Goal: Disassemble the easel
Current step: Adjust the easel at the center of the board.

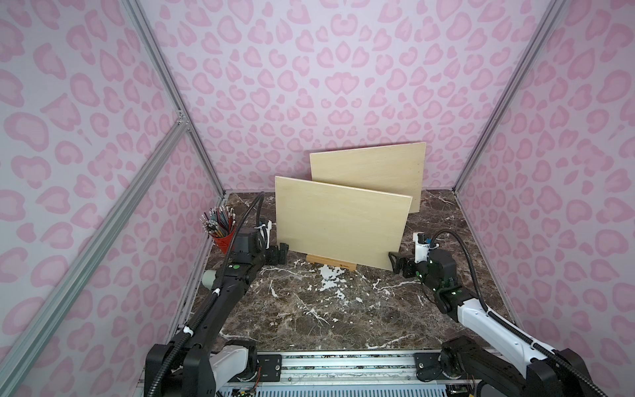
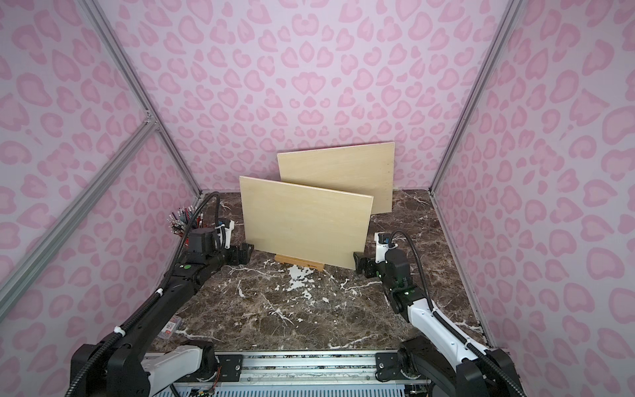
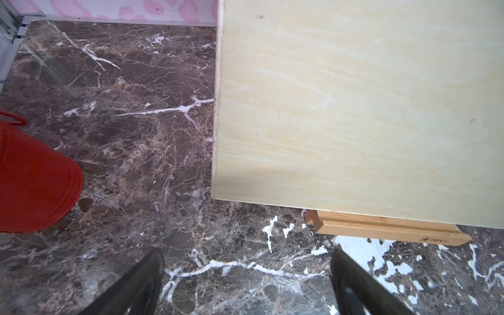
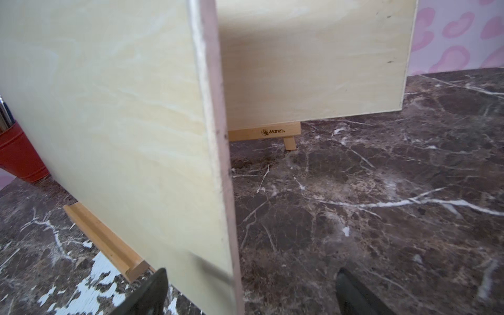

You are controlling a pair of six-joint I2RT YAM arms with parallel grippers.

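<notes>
Both pincers are released, holding nothing. My left pincer (image 1: 279, 253) hovers low over the tabletop (image 1: 309, 316), just beside the lower left corner of the front board (image 1: 340, 223). My right pincer (image 1: 395, 264) straddles its lower right edge, though I can't tell whether a finger touches the wood. The board leans on the front easel (image 1: 331, 264), mid-tabletop, a second board (image 1: 371, 168) behind it. The step, I judge, is lifting the board off. I'd bring the left jaws around the edge too, close both sides evenly, then raise straight up so the easel isn't dragged, minding the red pencil cup (image 1: 222, 237).
</notes>
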